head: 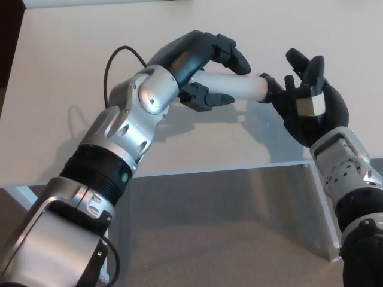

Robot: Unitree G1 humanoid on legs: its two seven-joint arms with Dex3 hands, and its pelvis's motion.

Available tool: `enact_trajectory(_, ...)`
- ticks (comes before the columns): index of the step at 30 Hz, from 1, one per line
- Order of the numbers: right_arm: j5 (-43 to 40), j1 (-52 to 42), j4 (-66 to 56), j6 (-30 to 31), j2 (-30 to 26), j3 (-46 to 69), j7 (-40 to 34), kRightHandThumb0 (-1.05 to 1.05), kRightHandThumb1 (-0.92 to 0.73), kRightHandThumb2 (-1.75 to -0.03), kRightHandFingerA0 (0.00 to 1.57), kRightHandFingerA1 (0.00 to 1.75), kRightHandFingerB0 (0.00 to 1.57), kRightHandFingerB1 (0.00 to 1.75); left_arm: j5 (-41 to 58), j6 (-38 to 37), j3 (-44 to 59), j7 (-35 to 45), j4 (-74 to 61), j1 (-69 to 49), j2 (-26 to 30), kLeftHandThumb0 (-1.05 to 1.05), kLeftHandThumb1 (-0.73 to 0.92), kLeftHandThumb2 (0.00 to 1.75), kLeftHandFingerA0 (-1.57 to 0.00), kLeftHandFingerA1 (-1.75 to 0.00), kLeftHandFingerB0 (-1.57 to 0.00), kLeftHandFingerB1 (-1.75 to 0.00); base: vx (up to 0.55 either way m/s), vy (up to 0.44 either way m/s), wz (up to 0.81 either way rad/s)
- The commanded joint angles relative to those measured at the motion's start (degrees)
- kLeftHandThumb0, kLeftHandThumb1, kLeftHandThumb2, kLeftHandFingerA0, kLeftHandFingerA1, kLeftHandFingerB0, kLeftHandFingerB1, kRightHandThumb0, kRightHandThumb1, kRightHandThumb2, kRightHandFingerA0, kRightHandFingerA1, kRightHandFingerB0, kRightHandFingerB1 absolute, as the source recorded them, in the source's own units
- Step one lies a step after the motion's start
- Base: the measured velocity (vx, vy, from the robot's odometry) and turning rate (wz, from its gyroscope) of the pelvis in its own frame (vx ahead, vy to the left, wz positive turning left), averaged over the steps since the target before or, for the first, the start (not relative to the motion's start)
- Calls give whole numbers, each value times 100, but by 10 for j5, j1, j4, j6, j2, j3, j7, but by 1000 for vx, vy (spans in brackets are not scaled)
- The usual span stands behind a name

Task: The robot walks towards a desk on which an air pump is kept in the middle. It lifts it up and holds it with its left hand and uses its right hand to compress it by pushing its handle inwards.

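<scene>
The air pump (239, 87) is a white tube with a black end cap (267, 91), held level above the desk (54, 89). My left hand (203, 57) is shut around the tube's left part, with fingers over the top and the thumb beneath. My right hand (308, 106) stands upright at the tube's right end, with its palm side against the black cap and its fingers (299, 63) spread upward. No rod shows between cap and palm, and the handle's end shows between the right thumb and fingers.
The desk's front edge (227, 169) runs across the middle of the view. Below it are white frame legs (320, 203) and grey floor (215, 233). A black cable (119, 57) loops off my left forearm.
</scene>
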State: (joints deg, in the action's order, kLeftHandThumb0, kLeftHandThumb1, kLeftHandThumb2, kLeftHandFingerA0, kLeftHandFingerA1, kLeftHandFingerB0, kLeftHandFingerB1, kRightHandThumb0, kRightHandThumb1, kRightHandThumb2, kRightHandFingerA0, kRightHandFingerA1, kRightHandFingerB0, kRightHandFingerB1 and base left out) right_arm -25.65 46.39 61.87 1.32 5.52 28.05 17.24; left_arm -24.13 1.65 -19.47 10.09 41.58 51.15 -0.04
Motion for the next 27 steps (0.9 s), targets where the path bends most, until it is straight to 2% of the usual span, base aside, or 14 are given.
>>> enact_trajectory(1, -23, 13, -5, 22, 12, 4, 1, -83, -92, -78, 27, 43, 23, 32, -5, 20, 0, -27, 3, 16, -14, -22, 74, 62, -82, -108, -61, -48, 0, 0, 0)
enact_trajectory(6, -18, 12, -5, 15, 7, -4, 12, -80, -92, -73, 42, 48, 36, 36, -6, 15, 0, -27, 7, 17, -10, -22, 74, 61, -85, -103, -63, -50, 0, 0, 0)
enact_trajectory(7, 2, 12, -2, 5, -1, -19, 7, -79, -92, -72, 45, 38, 35, 34, -3, -1, 5, -30, 14, 16, -1, -23, 77, 62, -83, -117, -72, -81, 0, 0, 0)
enact_trajectory(8, 16, 11, -1, -3, -8, -30, 2, -79, -92, -72, 45, 38, 35, 34, -1, -12, 9, -33, 20, 15, 7, -23, 77, 62, -83, -117, -72, -81, 0, 0, 0)
enact_trajectory(9, 32, 9, 0, -9, -18, -39, -18, -94, -76, -88, 12, 33, 7, 23, 9, -14, 21, -25, 29, 17, 20, -27, 76, 67, -78, -155, -65, -113, 0, 0, 0)
enact_trajectory(11, 43, 6, 1, -14, -28, -47, -41, -94, -76, -88, 12, 33, 7, 23, 20, -13, 34, -15, 39, 20, 34, -27, 76, 67, -78, -155, -65, -113, 0, 0, 0)
enact_trajectory(12, 43, 5, 2, -12, -34, -50, -45, -93, -78, -89, 11, 29, 9, 24, 28, -20, 41, -9, 46, 22, 41, -20, 79, 64, -74, -163, -63, -143, 0, 0, 0)
enact_trajectory(15, 50, -4, 5, -15, -59, -60, -40, -80, -75, -114, 5, 42, 2, 28, 19, -30, 49, -11, 61, 31, 75, -18, 77, 63, -94, -152, -68, -143, 0, 0, 0)
enact_trajectory(16, 52, -8, 7, -20, -66, -62, -37, -87, -91, -72, 11, 27, 8, 22, 19, -29, 53, -11, 64, 33, 85, -15, 75, 68, -90, -149, -72, -134, 0, 0, 0)
enact_trajectory(18, 54, -11, 11, -26, -74, -64, -34, -87, -91, -72, 11, 27, 8, 22, 23, -30, 60, -10, 70, 36, 97, -15, 75, 68, -90, -149, -72, -134, 0, 0, 0)
enact_trajectory(19, 52, -12, 12, -25, -76, -63, -34, -93, -77, -89, 11, 32, 7, 22, 18, -33, 59, -14, 74, 35, 103, -9, 72, 62, -92, -143, -78, -109, 0, 0, 0)
enact_trajectory(22, 50, -14, 15, -24, -81, -63, -34, -93, -77, -89, 11, 32, 7, 22, 13, -40, 56, -21, 81, 35, 112, -9, 72, 62, -92, -143, -78, -109, 0, 0, 0)
enact_trajectory(25, 56, -16, 24, -32, -94, -66, -26, -88, -92, -70, 12, 27, 9, 23, 13, -33, 57, -17, 89, 38, 126, -9, 78, 63, -92, -132, -70, -114, 0, 0, 0)
enact_trajectory(27, 55, -18, 25, -33, -99, -64, -24, -86, -92, -70, 11, 26, 9, 22, 22, -42, 64, -14, 100, 38, 132, -13, 78, 69, -91, -146, -75, -113, 0, 0, 0)
